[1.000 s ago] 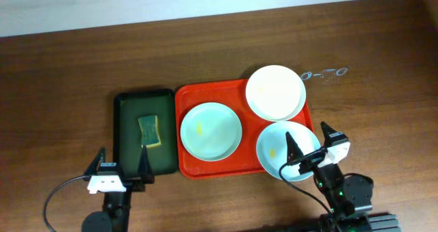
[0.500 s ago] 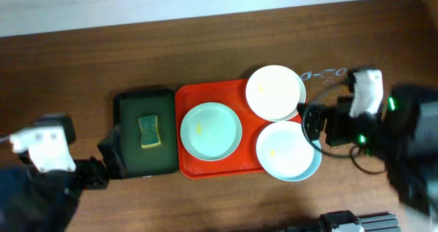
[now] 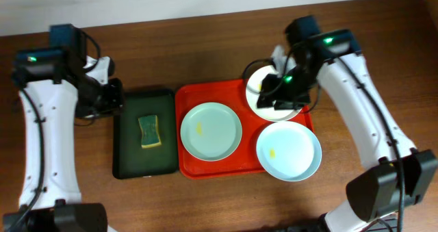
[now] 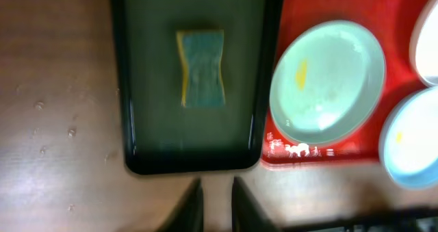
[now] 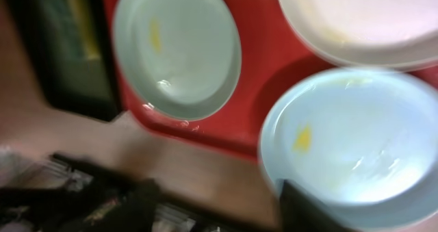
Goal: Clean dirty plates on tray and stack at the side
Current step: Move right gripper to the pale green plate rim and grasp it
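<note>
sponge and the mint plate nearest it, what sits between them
Only tray edges: the dark green tray's right rim, then the red tray's left rim. Nothing loose lies there. The overhead and left wrist views both show it.

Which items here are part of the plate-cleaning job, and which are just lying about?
Part of the job:
- mint plate, white plate, pale blue plate
- red tray under them
- sponge, probably the cleaning tool

Just lying about:
- dark green tray, which only holds the sponge
- a few droplets beside it
</note>
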Motion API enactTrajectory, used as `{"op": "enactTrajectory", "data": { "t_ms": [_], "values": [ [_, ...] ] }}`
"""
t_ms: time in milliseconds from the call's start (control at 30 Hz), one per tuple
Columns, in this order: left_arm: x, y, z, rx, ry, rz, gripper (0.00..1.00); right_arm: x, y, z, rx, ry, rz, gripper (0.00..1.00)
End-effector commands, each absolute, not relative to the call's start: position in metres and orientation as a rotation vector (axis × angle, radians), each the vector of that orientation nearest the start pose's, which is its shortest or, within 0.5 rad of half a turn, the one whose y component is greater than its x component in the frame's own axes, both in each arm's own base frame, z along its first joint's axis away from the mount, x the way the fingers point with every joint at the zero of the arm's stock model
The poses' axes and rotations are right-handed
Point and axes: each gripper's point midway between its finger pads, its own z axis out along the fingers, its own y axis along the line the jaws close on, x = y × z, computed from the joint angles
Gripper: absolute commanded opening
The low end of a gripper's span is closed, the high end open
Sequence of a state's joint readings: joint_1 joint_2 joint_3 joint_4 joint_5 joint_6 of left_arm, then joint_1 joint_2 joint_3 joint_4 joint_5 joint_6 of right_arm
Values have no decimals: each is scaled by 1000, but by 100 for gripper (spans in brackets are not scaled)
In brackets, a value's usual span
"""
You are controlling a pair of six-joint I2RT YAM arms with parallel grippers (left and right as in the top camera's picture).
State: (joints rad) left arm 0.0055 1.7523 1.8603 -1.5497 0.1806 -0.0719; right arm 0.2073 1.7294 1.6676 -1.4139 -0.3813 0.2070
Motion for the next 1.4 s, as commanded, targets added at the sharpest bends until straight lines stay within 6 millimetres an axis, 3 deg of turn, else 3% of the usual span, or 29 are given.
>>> {"op": "enactTrajectory", "data": {
  "t_ms": [0,133,267,333,400,433,467,500,567,600,633,700,733,767,833,967,1133,1233,1367],
  "values": [
    [336,-45,174,-49,3060,-282,33,314,131,147,-50,3109,304,64],
    [333,-51,137,-14,3087,-237,46,325,146,105,-14,3042,280,64],
    [334,-48,133,-44,3085,-208,45,324,146,80,-11,3034,289,66],
    [334,-49,133,-43,3085,-221,62,325,146,80,-12,3026,292,66],
    [333,-57,135,-41,3083,-295,26,326,148,80,-14,3025,303,57],
    [335,-60,135,-39,3074,-322,17,327,149,81,-14,3018,314,39],
    [336,-59,135,-38,3072,-313,18,326,151,80,-17,3023,325,17],
    [336,-59,135,-38,3072,-308,20,325,151,79,-21,3028,322,13],
    [336,-59,135,-37,3069,-309,48,323,152,75,-24,3031,321,13],
    [337,-59,135,-36,3066,-309,49,323,152,70,-25,3028,322,24],
    [338,-59,135,-36,3062,-309,46,323,152,65,-25,3020,326,45],
    [340,-59,136,-35,3053,-310,49,326,153,58,-28,2997,336,56],
    [342,-59,136,-34,3047,-309,63,328,154,59,-29,2988,340,59],
    [343,-59,136,-33,3043,-310,68,328,154,59,-29,2988,340,58],
    [345,-60,136,-32,3034,-310,66,327,153,57,-27,2994,338,40],
    [345,-60,136,-32,3035,-310,54,323,154,45,8,2994,356,37],
    [345,-60,136,-32,3035,-310,52,329,171,32,6,2924,518,36],
    [345,-58,136,-33,3035,-299,50,330,172,27,71,2915,530,22],
    [345,-58,136,-33,3035,-299,49,329,171,17,162,2901,550,21]
  ]
}}
